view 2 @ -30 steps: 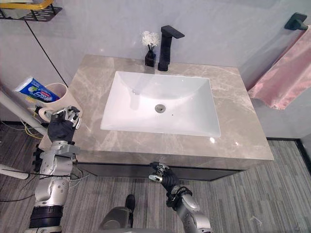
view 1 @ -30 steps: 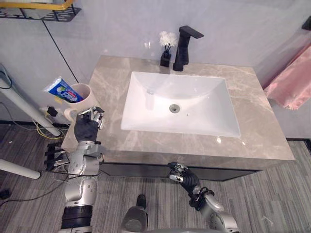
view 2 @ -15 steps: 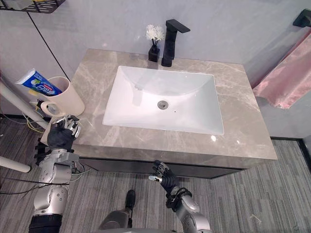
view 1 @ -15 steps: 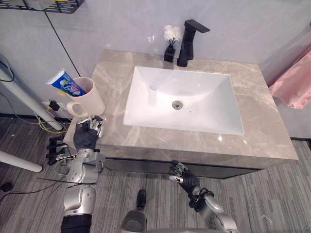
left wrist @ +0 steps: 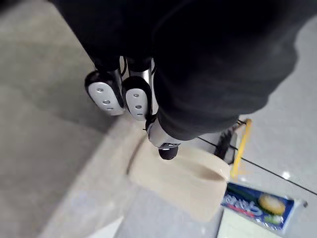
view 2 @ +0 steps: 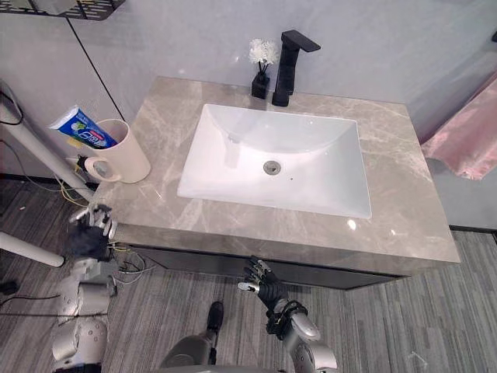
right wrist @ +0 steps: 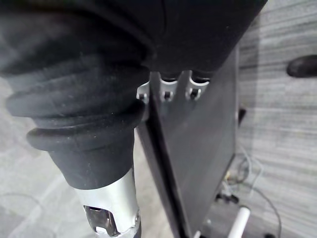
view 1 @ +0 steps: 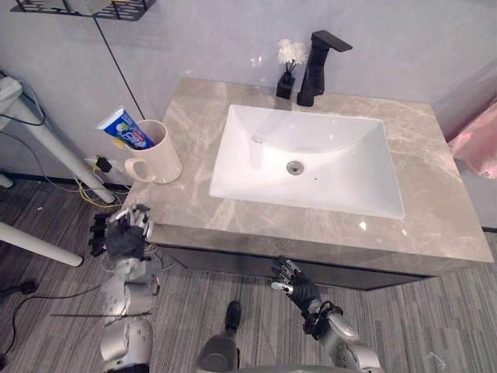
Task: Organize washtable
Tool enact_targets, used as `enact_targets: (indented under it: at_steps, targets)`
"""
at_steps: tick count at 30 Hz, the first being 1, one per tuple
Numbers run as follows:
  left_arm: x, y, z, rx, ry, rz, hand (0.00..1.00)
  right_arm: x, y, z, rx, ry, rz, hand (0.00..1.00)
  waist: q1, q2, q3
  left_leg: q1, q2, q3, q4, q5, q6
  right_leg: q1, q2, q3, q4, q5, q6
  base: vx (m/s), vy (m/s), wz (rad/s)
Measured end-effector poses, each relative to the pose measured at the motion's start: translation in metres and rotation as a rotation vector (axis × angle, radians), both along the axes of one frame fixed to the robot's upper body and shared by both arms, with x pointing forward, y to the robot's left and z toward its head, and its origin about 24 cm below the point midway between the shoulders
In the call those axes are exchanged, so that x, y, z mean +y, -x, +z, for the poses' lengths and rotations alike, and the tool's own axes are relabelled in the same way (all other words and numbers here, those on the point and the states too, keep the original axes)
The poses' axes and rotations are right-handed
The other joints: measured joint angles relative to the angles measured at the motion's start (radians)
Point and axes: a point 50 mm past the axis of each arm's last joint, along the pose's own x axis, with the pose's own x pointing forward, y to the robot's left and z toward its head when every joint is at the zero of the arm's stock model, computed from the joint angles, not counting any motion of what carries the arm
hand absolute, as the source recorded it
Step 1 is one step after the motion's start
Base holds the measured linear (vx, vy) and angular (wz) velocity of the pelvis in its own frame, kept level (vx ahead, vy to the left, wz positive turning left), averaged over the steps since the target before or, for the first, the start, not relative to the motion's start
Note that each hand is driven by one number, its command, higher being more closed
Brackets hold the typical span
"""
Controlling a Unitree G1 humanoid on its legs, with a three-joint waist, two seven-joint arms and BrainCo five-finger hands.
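The cream ceramic mug stands upright at the left edge of the grey-beige marble countertop, its handle turned toward the front left corner. A blue and white toothpaste tube leans out of it toward the left. Neither hand touches the mug.

The left hand hangs just below and outside the counter's front left corner, near the mug but apart from it. Its fingers are curled nearly closed and hold nothing; its wrist view looks past them to the mug and tube. The right hand is low in front of the counter's dark front panel, its fingers spread and empty.

A white rectangular basin is sunk into the middle of the countertop. Behind it stand a black angular tap and, just beside it, a small black vase of white flowers. A pink towel hangs at the right.
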Motion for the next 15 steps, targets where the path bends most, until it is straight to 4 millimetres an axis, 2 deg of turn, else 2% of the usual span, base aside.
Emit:
enact_targets:
  at_steps: [4, 11, 15]
  targets:
    - [-0.002, 0.004, -0.005, 0.02, 0.02, 0.01, 1.0, -0.002, 0.001, -0.001, 0.0, 0.017, 0.0, 0.0, 0.007, 0.0, 0.0, -0.008, -0.005, -0.02, 0.005, 0.003, 0.003, 0.0, -0.002, -0.009, 0.011, 0.0, 0.0, -0.02, 0.005, 0.19]
    - [-0.004, -0.006, 0.019, -0.081, -0.002, 0.001, 1.0, -0.001, 0.001, -0.001, -0.003, 0.022, 0.004, 0.0, 0.007, 0.001, 0.001, -0.007, -0.007, -0.029, 0.006, 0.005, 0.001, 0.004, -0.003, -0.024, 0.018, 0.0, 0.0, -0.02, 0.0, 0.05]
    - [0.002, -0.014, 0.031, -0.126, -0.022, 0.032, 1.0, -0.002, 0.001, -0.001, -0.003, 0.025, 0.003, 0.0, 0.004, 0.003, 0.002, -0.005, -0.006, -0.028, 0.006, 0.005, 0.0, 0.009, -0.003, -0.024, 0.018, 0.0, 0.0, 0.0, 0.0, 0.0]
